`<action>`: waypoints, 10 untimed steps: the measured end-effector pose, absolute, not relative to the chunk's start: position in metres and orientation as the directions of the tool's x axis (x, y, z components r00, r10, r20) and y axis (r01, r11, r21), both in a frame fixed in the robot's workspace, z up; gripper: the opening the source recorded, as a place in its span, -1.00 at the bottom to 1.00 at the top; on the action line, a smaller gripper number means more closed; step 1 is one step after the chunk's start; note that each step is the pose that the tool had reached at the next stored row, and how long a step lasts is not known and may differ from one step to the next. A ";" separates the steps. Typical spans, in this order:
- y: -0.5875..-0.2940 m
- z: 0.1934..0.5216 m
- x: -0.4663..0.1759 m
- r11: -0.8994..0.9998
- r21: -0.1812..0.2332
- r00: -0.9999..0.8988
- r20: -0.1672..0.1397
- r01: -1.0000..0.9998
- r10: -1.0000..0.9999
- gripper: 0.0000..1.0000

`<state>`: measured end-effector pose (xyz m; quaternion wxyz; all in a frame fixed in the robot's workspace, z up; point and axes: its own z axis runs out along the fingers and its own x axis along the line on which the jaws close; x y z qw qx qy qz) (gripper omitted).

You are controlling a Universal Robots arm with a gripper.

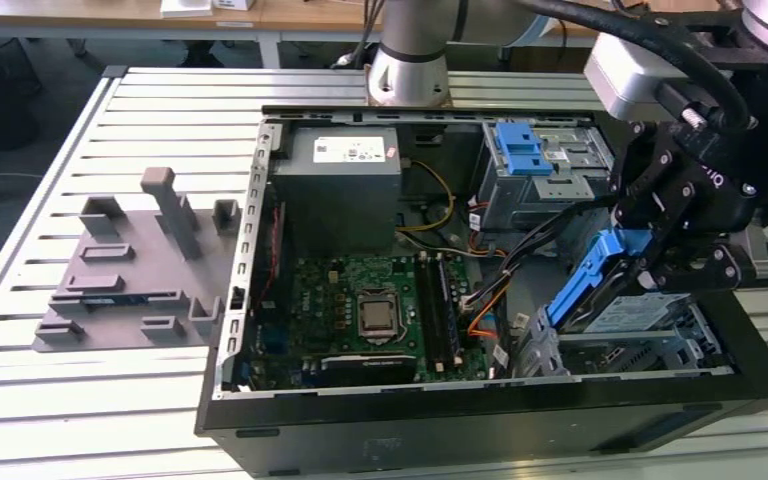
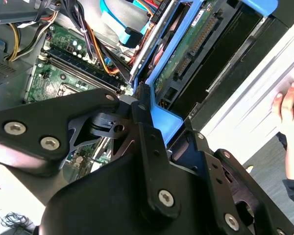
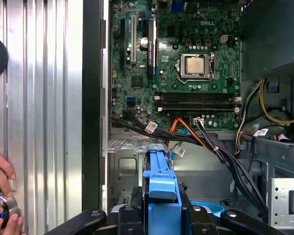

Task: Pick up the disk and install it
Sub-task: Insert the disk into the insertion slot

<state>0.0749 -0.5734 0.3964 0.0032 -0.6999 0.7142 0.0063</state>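
Slatted metal table (image 1: 157, 110), one open computer case (image 1: 491, 425); one hand (image 1: 662, 262) pinching one disk (image 1: 582, 288) by blue rails.

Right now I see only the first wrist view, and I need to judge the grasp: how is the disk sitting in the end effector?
Observer: In the exterior view the disk is tilted, one end high, clamped in the end effector.
Operator: And its low end?
Observer: At the metal drive bay in a corner of the computer case; whether they touch, I cannot tell.
Operator: Which face shows?
Observer: In the second wrist view, its green circuit board with the connector.
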 end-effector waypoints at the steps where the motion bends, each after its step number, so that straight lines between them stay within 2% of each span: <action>1: -0.573 0.395 0.075 0.020 0.004 -0.020 -0.014 -1.000 -1.000 -0.27; 10: -0.573 0.390 0.075 0.020 0.004 -0.020 -0.013 -1.000 -1.000 -0.27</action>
